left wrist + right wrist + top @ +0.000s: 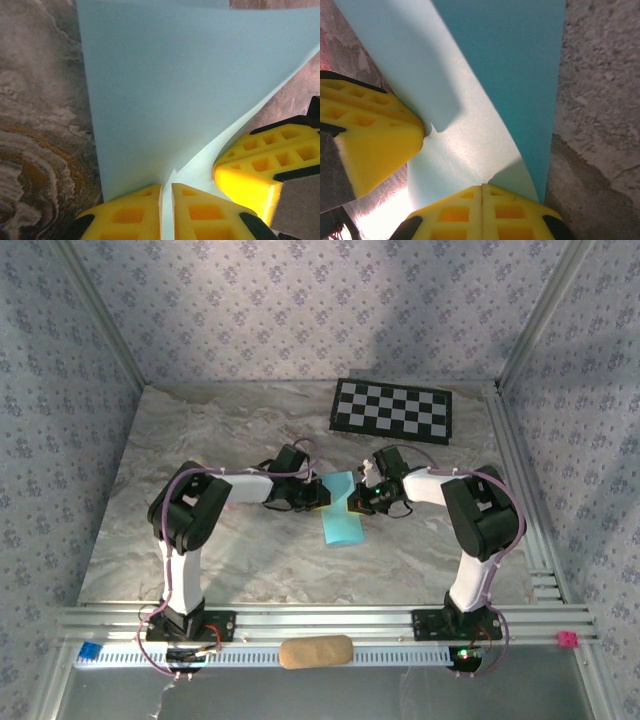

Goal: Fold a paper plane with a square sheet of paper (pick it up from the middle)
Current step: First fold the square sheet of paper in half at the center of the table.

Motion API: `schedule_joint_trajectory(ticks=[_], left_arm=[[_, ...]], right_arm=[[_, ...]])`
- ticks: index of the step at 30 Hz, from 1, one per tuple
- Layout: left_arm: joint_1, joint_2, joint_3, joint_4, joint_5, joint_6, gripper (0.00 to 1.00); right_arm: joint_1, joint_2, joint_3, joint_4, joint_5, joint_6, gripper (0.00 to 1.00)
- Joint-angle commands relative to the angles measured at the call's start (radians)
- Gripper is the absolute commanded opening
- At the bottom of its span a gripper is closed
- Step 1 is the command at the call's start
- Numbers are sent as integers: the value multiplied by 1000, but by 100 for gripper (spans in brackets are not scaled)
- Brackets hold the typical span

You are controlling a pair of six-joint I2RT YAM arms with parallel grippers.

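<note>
The left claw is part open around the square sheet of paper and the right claw pinches it — its side edges hidden behind them — long axis running near-to-far.

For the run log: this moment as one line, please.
left gripper: part open around square sheet of paper | right gripper: shut on it | paper: bent between both grippers

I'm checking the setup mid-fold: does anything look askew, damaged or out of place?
Nothing looks damaged or spilled. The square sheet of paper bows where the right tool pinches it, with no tear visible. The checkerboard mat lies slightly askew to the far edge of the table.
</note>
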Motion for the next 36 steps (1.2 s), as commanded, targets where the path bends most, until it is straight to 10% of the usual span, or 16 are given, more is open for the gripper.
schedule_joint_trajectory(ticks=[1, 36], left_arm=[[26, -1, 44, -74, -6, 34, 16], [50, 113, 252, -214, 32, 67, 5]], right_arm=[[-4, 86, -51, -129, 172, -26, 0], [1, 82, -56, -131, 176, -25, 0]])
